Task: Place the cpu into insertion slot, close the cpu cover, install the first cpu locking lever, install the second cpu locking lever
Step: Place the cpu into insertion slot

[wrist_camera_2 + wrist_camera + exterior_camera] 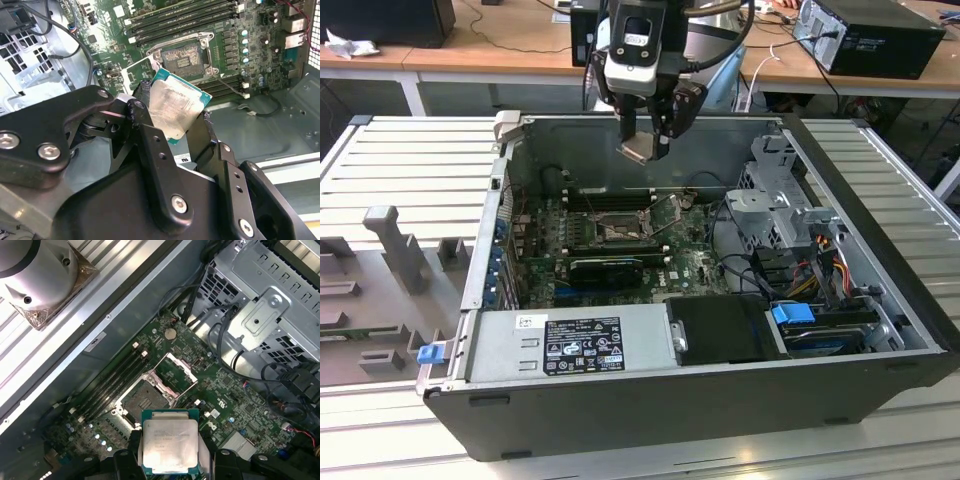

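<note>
Two sides of the cpu [169, 447] are pinched tight by my pincer [647, 140], I think so its underside stays free. It hangs above the insertion slot [145, 397] on the green motherboard [235, 405]. The cpu cover [176, 371] stands open. The computer case [720, 400] lies open on a ribbed metal bench [420, 160]; wooden desks [490, 50] stand behind.

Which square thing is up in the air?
The cpu, pinched in the claw; the insertion slot and opened cpu cover sit down on the motherboard.
</note>
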Action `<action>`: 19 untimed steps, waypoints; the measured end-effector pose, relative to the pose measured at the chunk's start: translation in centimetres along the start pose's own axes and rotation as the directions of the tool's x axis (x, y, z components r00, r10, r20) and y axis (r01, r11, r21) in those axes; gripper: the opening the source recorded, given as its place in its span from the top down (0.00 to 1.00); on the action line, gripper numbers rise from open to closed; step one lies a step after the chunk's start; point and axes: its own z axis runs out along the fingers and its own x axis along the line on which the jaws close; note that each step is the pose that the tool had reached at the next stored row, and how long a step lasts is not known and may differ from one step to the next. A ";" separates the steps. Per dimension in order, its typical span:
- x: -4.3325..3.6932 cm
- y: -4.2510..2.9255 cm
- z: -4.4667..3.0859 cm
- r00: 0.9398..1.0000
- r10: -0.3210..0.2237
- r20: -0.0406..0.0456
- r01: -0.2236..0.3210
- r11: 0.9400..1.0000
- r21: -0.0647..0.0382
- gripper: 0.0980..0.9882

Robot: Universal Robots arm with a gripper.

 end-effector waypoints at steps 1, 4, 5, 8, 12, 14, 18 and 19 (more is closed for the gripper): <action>0.00 -0.01 0.02 1.000 0.001 0.000 -0.001 1.000 0.000 0.51; 0.00 -0.01 0.04 1.000 0.009 0.001 -0.009 1.000 0.000 0.51; 0.00 -0.01 0.05 1.000 0.014 0.001 -0.014 1.000 0.000 0.51; 0.00 -0.01 0.07 0.999 0.033 0.003 -0.033 0.999 -0.001 0.51; 0.00 -0.01 0.08 0.998 0.067 0.006 -0.067 0.998 -0.001 0.51; 0.00 -0.01 0.09 0.996 0.087 0.007 -0.087 0.996 -0.002 0.51; 0.00 -0.01 0.10 0.993 0.122 0.010 -0.122 0.993 -0.003 0.51; 0.00 -0.01 0.10 0.992 0.127 0.011 -0.127 0.992 -0.003 0.51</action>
